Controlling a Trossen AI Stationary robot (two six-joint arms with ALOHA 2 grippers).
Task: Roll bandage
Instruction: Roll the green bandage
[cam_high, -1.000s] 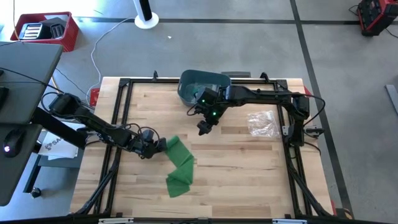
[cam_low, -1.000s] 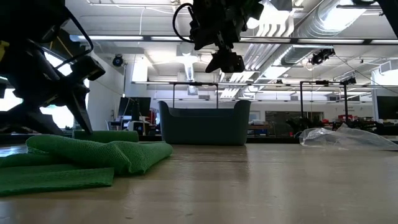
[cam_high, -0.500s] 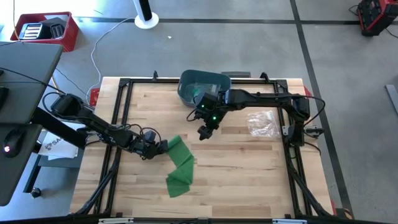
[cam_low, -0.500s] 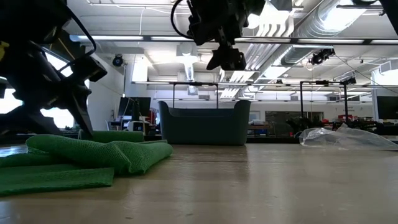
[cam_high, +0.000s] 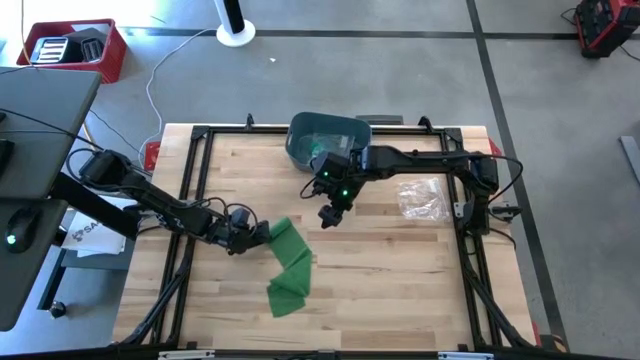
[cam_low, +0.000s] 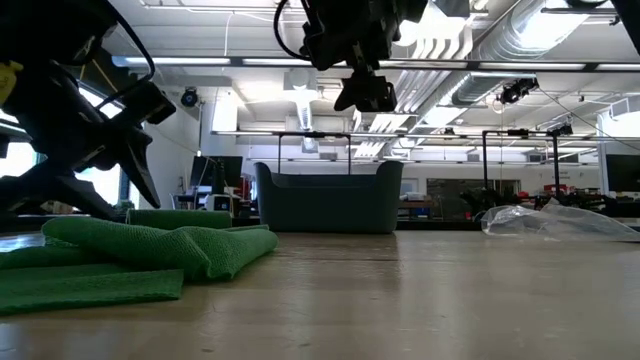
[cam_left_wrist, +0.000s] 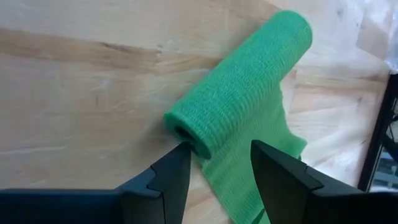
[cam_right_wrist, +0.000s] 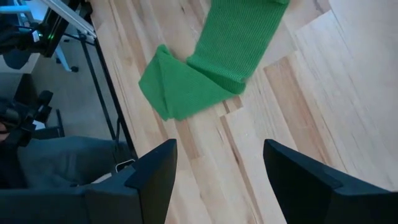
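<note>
Left tool (cam_high: 255, 233) sits with jaws apart at the rolled end of the green bandage (cam_high: 288, 262) on the table's (cam_high: 400, 270) left in the high view, right tool (cam_high: 330, 217) open and farther off; the left wrist view shows the roll's long axis running away from the tool, its near end between the fingers (cam_left_wrist: 166, 180).

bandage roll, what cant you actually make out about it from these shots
- High view: the rolled end of the bandage is covered by the left gripper.
- Left wrist view: whether the open fingers touch the roll is unclear; the loose tail runs behind them.
- Low view: the roll is hidden behind folded cloth.
- Right wrist view: the bandage's top is cut off by the edge.
</note>
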